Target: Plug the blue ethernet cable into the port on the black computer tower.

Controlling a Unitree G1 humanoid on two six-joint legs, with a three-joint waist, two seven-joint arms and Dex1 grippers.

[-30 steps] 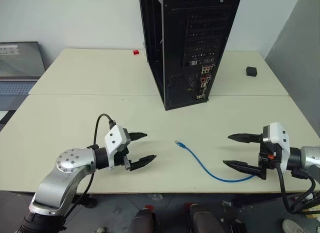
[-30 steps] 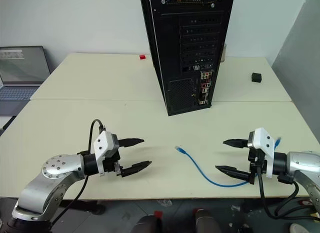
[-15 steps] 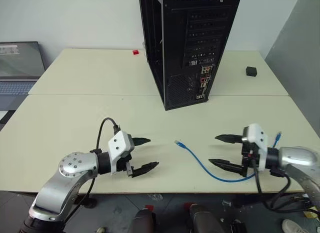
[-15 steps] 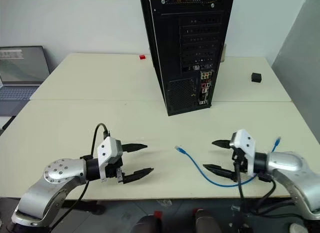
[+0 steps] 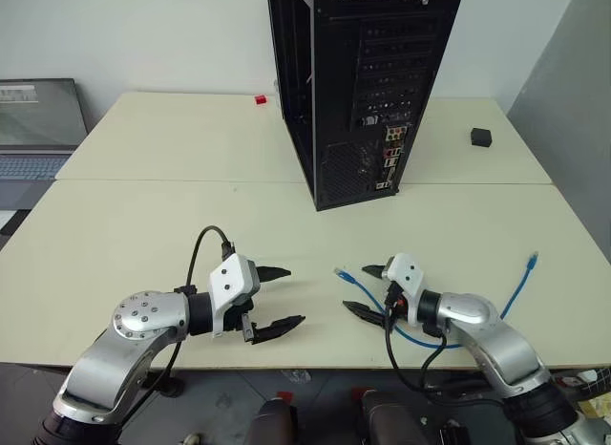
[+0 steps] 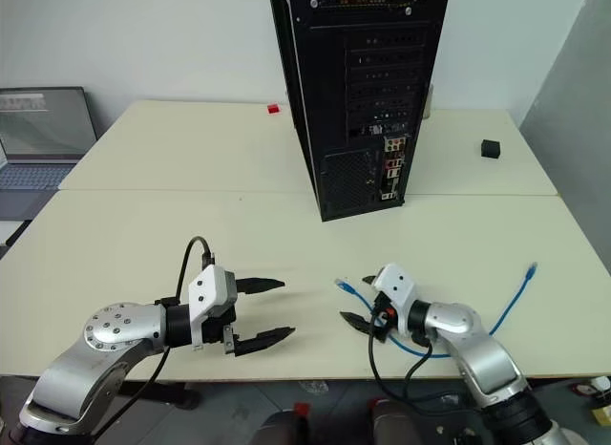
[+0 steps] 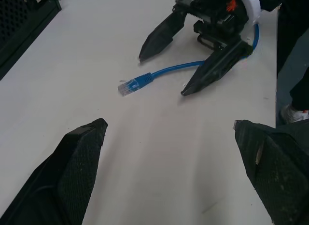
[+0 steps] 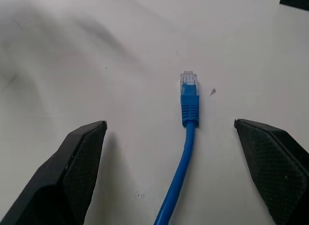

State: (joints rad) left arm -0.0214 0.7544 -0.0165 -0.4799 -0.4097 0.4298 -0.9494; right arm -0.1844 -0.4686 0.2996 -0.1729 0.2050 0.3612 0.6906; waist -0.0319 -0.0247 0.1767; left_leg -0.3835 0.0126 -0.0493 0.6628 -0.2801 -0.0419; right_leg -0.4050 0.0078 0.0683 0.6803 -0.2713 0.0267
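Left eye view: I see a cream bench [image 5: 143, 225] with the black computer tower [image 5: 358, 82] standing upright at its far middle, its perforated rear panel and small red and orange connectors facing me. The blue ethernet cable [image 5: 516, 292] lies flat on the bench near the front edge, well apart from the tower. One clear-blue plug [image 5: 344, 272] rests in front of the tower; the cord curves under my right arm and ends at a second plug far to the right.

My right hand [image 5: 368, 288] sits low at the bench, its two black fingers spread wide on either side of the near plug, not closed on it. In the right wrist view the plug [image 8: 189, 80] lies between the fingertips [image 8: 77, 157], touching neither.

My left hand [image 5: 277, 297] hovers just above the bench to the left of the plug, fingers also wide apart and holding nothing.

A grey laptop [image 5: 38, 130] sits at the far left. A small red object [image 5: 259, 99] and a small black block [image 5: 479, 136] lie on the far part of the bench.
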